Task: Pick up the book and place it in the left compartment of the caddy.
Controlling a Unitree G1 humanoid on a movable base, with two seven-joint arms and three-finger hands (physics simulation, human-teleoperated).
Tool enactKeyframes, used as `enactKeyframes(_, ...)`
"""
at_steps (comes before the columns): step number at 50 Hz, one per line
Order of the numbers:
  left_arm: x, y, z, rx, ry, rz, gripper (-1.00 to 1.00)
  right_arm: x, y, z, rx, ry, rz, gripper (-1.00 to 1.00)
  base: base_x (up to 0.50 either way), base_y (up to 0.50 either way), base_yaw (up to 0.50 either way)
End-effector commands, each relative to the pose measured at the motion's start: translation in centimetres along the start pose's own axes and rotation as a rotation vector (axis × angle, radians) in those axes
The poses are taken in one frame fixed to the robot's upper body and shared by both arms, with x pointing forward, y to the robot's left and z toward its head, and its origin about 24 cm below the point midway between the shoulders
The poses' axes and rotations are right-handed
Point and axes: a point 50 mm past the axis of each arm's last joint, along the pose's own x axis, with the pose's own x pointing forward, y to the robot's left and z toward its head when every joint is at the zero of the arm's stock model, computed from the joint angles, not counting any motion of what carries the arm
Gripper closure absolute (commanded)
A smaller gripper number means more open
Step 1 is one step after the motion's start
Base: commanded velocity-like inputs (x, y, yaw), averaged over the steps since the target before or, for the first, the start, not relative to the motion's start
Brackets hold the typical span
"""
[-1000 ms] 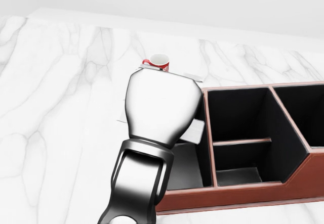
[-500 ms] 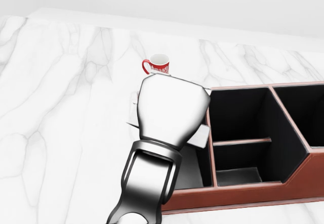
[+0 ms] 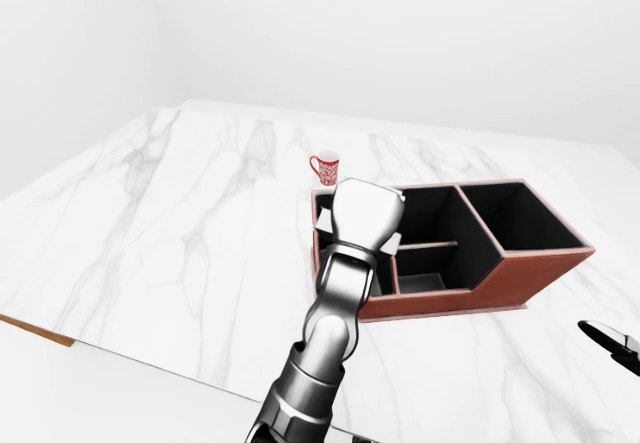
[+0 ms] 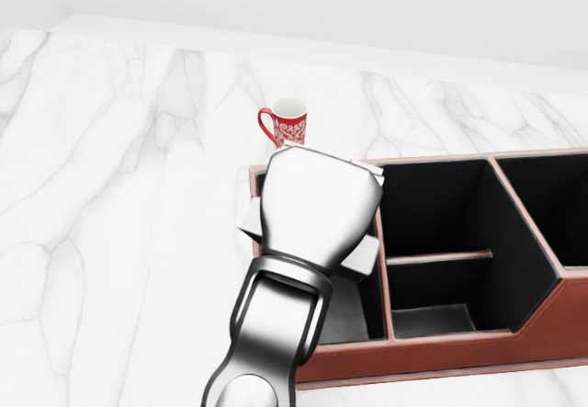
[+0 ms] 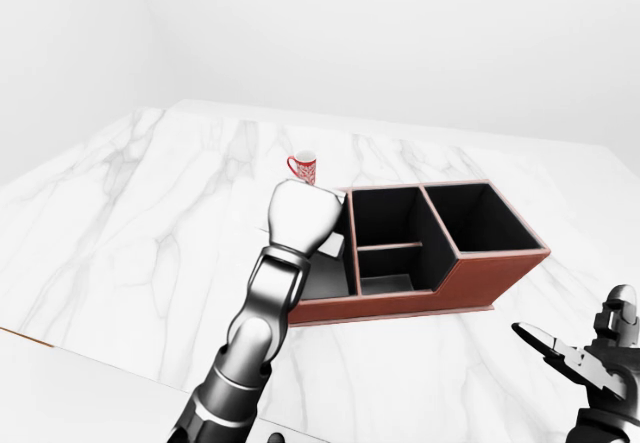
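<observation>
glossy chrome left arm (image 4: 271,333), smooth white-silver hand (image 4: 317,209).

A red mug (image 4: 288,121) with a white inside and a white pattern on its side stands upright on the white, grey-veined marble surface (image 4: 110,205), its handle turned to the head view's left. A plain white wall (image 3: 400,33) rises beyond.

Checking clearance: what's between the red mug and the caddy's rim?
Bare marble in the head view: the red mug stands apart from the caddy, just above the left hand.
</observation>
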Motion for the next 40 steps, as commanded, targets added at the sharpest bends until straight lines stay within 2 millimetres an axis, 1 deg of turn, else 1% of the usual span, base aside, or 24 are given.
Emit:
enactKeyframes(1,0.4,-0.5,0.2,-0.003,-0.018,0.021,1.0,0.0,0.0,-0.2,0.0,0.007,0.0,-1.0,0.0,0.0,0.0)
enactKeyframes(15,0.9,-2.0,0.3,-0.021,-0.037,-0.001,1.0,0.0,0.0,-0.2,-0.001,0.009,0.0,-1.0,0.0,0.0,0.0)
enactKeyframes(18,1.0,-2.6,0.4,-0.021,-0.046,-0.011,1.0,0.1,0.0,-0.5,0.0,0.018,0.0,-1.0,0.0,0.0,0.0)
enactKeyframes(21,1.2,-3.5,0.4,-0.033,-0.053,-0.028,1.0,0.1,0.0,-0.2,-0.001,0.01,0.0,-1.0,0.0,0.0,0.0)
enactKeyframes(23,1.3,-3.7,0.4,-0.029,-0.057,-0.032,1.0,0.1,0.0,-0.1,0.001,0.003,-0.002,-1.0,0.0,0.0,0.0)
enactKeyframes(31,1.3,-4.7,0.5,-0.042,-0.069,-0.052,1.0,0.2,0.1,-0.5,-0.001,0.019,0.001,-1.0,0.0,0.0,0.0)
enactKeyframes(32,1.4,-5.2,0.6,-0.051,-0.072,-0.059,1.0,0.2,0.0,-0.5,-0.001,0.02,0.0,-1.0,0.0,0.0,0.0)
enactKeyframes(33,1.4,-5.4,0.6,-0.053,-0.075,-0.064,1.0,0.2,0.0,-0.6,-0.001,0.023,0.0,-1.0,0.0,0.0,0.0)
enactKeyframes(40,1.4,-6.2,0.7,-0.063,-0.083,-0.092,1.0,0.1,0.1,-0.3,-0.001,0.01,0.001,-1.0,0.0,0.0,0.0)
